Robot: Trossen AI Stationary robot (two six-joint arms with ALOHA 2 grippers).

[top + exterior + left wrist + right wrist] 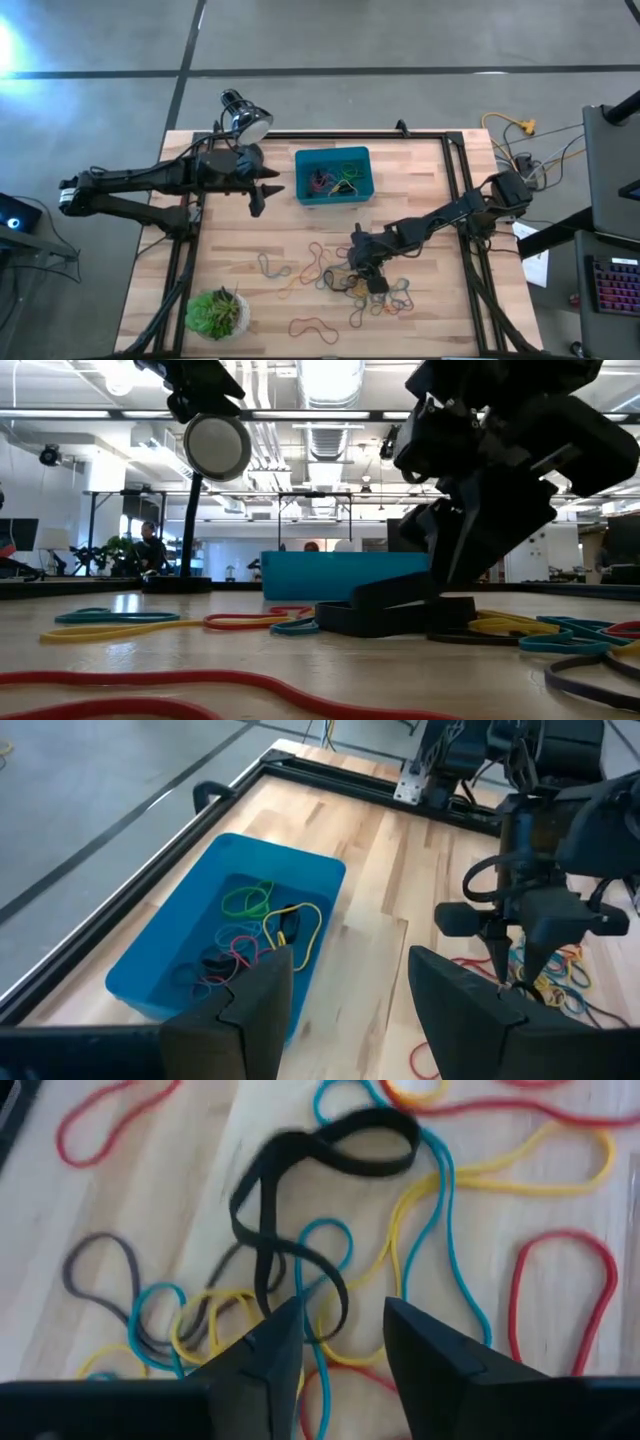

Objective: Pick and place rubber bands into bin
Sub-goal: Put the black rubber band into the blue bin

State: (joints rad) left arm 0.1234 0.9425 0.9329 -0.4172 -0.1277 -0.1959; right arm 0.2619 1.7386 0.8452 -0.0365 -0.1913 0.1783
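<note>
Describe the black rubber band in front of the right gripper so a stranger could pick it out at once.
Start at the teal bin at the table's far middle, then drop to the tangle of rubber bands under the right gripper. Just ahead of its open fingers lies the black rubber band, twisted into a figure-eight. It is wider and flatter than the thin teal, yellow and red loops it crosses.

Two dark, matte-black jointed arms are being shown, each being tipped by a gripper [345, 1010] with blocky, angular black fingers [265, 1360] and thin black cabling.
</note>
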